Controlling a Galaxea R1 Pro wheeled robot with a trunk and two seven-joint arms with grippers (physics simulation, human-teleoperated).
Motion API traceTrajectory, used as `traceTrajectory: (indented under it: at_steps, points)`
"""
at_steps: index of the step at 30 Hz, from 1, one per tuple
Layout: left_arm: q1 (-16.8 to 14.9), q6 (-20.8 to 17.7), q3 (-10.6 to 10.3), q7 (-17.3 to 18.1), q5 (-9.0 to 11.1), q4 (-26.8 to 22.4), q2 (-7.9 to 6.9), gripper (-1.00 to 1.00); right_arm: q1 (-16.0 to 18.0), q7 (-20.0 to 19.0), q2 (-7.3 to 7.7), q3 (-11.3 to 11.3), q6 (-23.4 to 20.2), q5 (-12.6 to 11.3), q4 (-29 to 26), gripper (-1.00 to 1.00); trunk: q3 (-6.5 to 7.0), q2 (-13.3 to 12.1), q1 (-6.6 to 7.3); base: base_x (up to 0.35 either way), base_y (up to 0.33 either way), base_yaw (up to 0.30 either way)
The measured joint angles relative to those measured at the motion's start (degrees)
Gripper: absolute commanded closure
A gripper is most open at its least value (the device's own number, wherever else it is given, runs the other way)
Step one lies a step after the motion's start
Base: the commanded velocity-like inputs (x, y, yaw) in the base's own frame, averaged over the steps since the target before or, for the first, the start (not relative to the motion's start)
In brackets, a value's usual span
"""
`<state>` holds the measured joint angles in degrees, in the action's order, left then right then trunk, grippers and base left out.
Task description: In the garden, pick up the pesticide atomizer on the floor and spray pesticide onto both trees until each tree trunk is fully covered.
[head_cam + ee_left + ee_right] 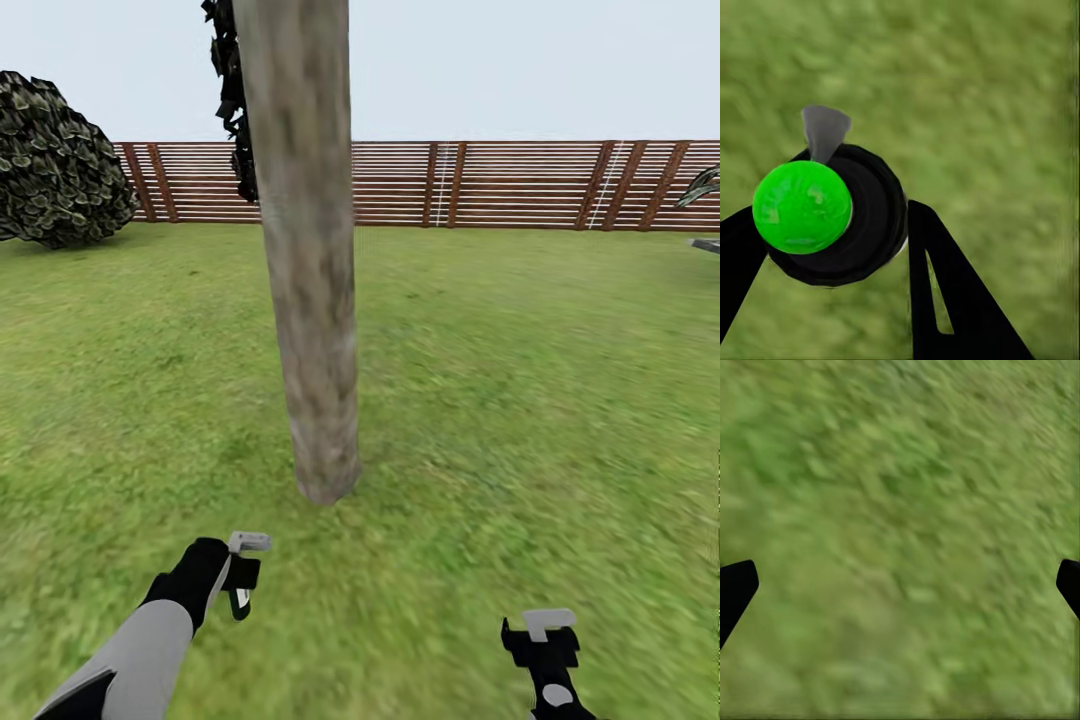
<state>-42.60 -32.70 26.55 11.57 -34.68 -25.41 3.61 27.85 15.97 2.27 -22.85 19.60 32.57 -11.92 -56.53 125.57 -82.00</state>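
In the head view the tree trunk [310, 260] stands straight ahead, rising from the grass [520, 400] beyond both grippers, with the wooden fence [500, 185] far behind it and a dark bush [55, 165] off to the left. The left gripper [240, 575] is low in front, closer to the trunk's foot than its partner, and something dark with a white patch and a grey head sits at its fingers; from here I cannot make out the grasp itself. The right gripper [545, 640] hangs over bare grass, with nothing between its fingers.

The left wrist view settles what the head view leaves open: the pesticide atomizer [844, 217] sits between the two black fingers [945, 285], seen end-on, a round black body with a bright green cap and the grey spray head [823, 131] poking out beyond it. The fingers are closed in against its sides, so the bottle is off the floor and in hand.

The right wrist view gives blurred lawn, with the fingertips [735, 589] at the far edges of the picture, spread wide around nothing.

So pickup looks done and the step in hand is the first spraying. The next move probably calls for raising the left arm and turning the nozzle toward the trunk, then sweeping along the bark.
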Motion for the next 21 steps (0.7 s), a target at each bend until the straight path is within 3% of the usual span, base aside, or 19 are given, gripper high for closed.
traceTrajectory:
  at_steps: [3,6,8,11,21]
  points:
    - [-0.04,-0.02,0.00,0.00,0.06,-0.01,0.05,1.00,-0.39,0.02,-0.05,-2.55,0.01,-0.04,-0.02,-1.00,0.00,0.00,0.00,0.170,-0.265,0.000]
    - [-0.08,-0.03,0.00,0.00,0.04,-0.01,0.03,1.00,-0.49,-0.19,0.01,-8.91,0.00,-0.11,0.04,-1.00,0.00,0.00,0.00,0.190,-0.267,0.000]
    - [-0.08,-0.02,0.05,0.00,0.06,-0.01,-0.04,1.00,-0.69,-0.44,0.01,-10.97,0.02,-0.02,1.32,-1.00,0.00,0.00,0.01,0.212,-0.268,0.000]
    - [-0.09,-0.03,0.08,0.00,0.09,-0.01,-0.01,1.00,-0.84,-0.57,-0.24,-11.80,0.11,0.04,4.85,-1.00,0.00,0.00,0.01,0.226,-0.265,0.000]
    - [-0.10,-0.03,0.01,-0.02,0.03,0.05,-0.06,1.00,-0.86,-0.60,-0.69,-12.02,0.12,-0.03,5.62,-1.00,0.00,0.00,0.01,0.250,-0.224,-0.043]
